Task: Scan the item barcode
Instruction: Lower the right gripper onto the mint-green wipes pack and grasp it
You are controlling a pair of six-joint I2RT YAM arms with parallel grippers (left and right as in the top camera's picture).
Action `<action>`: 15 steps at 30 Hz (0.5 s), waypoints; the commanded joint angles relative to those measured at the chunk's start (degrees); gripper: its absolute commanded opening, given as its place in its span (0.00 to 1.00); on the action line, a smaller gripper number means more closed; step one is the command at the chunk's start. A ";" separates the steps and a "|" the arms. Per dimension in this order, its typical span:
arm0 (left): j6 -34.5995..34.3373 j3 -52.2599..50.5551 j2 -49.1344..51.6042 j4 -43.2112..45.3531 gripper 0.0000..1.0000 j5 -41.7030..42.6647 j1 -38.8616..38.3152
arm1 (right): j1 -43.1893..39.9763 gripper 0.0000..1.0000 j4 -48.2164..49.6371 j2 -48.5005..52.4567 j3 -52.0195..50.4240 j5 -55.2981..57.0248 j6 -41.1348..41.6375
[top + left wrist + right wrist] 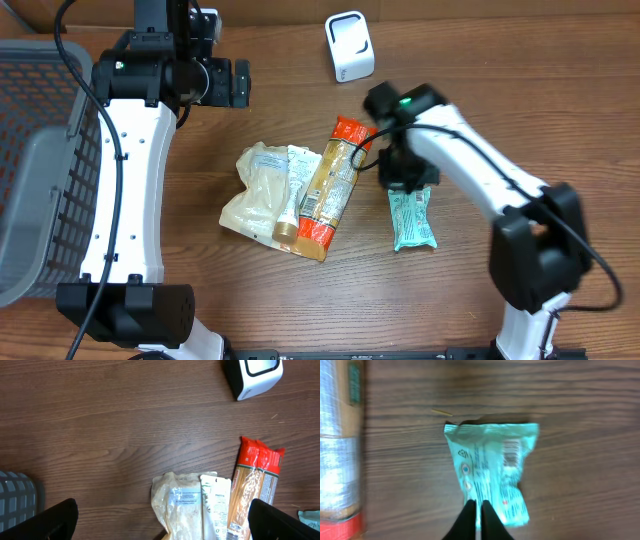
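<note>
- We have the right gripper (478, 504) down over the far end of a teal snack packet (490, 475), its two fingers pressed together with no real gap between them.
- We cannot tell whether those fingers have caught a fold of the wrapper or merely touch it. The packet looks to be lying flat on the table (520, 90).
- The packet sits to the right of the other groceries, just beside the long pasta pack (330, 185) and well apart from the white scanner (349, 45) at the far edge.
- A barcode (510, 452) shows on the packet's upper face, in the wrist view.
- The left gripper (228, 83) hangs over bare wood near the far left of the table, fingers spread wide apart and holding nothing.
- A pale bag (255, 190) and a small tube (292, 190) lie untouched beside the pasta, and the grey basket (40, 150) stands at the left edge.
- By our reckoning the task is at its start: an item is chosen, at most pinched. Lifting it, carrying it to the scanner and turning the barcode toward the scanner are all left to do.
</note>
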 commanded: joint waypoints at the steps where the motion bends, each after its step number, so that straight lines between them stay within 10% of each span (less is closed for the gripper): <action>1: 1.09 0.72 -0.81 0.04 1.00 -0.35 -0.22 | -4.44 0.04 -0.48 -5.64 1.36 -7.67 -3.50; 15: 1.09 0.72 -0.81 0.04 1.00 -0.35 -0.22 | -5.42 0.04 19.56 -6.01 -21.68 -5.18 -2.03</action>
